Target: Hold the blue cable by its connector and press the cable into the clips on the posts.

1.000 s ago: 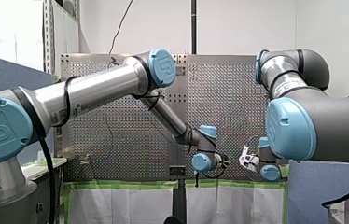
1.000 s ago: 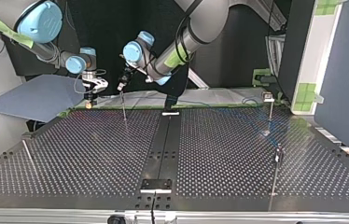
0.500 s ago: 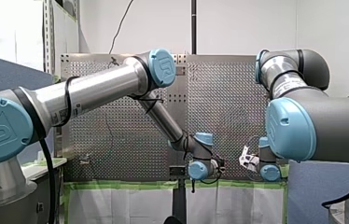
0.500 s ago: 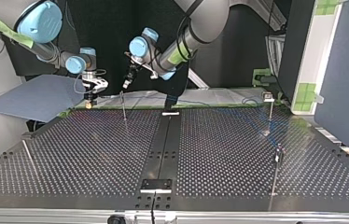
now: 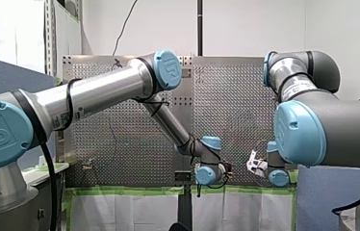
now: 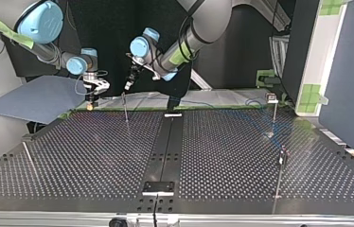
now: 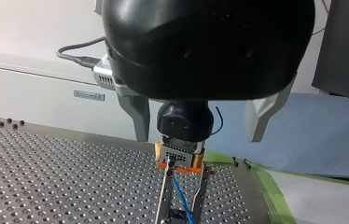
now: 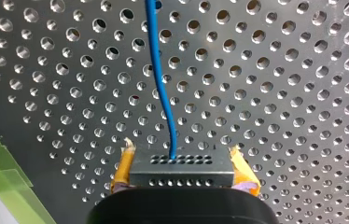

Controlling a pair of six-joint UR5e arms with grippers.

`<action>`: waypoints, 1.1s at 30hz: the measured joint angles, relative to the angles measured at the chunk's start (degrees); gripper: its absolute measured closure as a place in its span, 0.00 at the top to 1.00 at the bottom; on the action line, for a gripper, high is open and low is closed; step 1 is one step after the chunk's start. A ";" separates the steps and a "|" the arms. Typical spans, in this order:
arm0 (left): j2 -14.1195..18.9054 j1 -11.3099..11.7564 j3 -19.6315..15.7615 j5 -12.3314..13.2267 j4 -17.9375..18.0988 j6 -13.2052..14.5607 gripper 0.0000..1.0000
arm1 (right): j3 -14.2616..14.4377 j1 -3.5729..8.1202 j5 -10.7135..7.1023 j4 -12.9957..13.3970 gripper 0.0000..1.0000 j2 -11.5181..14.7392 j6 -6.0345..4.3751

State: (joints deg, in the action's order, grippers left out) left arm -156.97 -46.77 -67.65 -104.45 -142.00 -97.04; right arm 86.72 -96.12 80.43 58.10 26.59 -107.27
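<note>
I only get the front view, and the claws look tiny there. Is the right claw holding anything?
Observer: Yes. The right wrist view shows the right claw shut on the connector, yellow pads on both sides.
Kid: What's plugged into it?
Observer: The blue cable, which leaves the connector's face and runs away over the perforated table.
Kid: And the other claw?
Observer: The left wrist view shows the left claw open, holding nothing.

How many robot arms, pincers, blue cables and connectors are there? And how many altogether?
Robot arms: 2 (my left arm, my right arm)
Pincers: 2 (my left pincer, my right pincer)
Blue cable: 1
Connector: 1
Total: 6
</note>
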 joint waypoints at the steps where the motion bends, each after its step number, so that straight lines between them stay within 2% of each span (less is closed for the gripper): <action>1: 0.02 0.00 0.01 0.00 -0.04 0.00 1.00 | 0.00 0.00 0.00 0.00 0.00 0.00 0.01; 33: 0.01 -0.09 0.20 -0.35 -1.79 0.87 1.00 | -0.19 -0.08 0.04 -0.40 0.00 -0.01 -0.03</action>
State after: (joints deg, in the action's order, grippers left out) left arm -156.95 -46.87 -67.45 -104.79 -143.79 -96.17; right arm 86.53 -96.20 80.47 57.71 26.58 -107.31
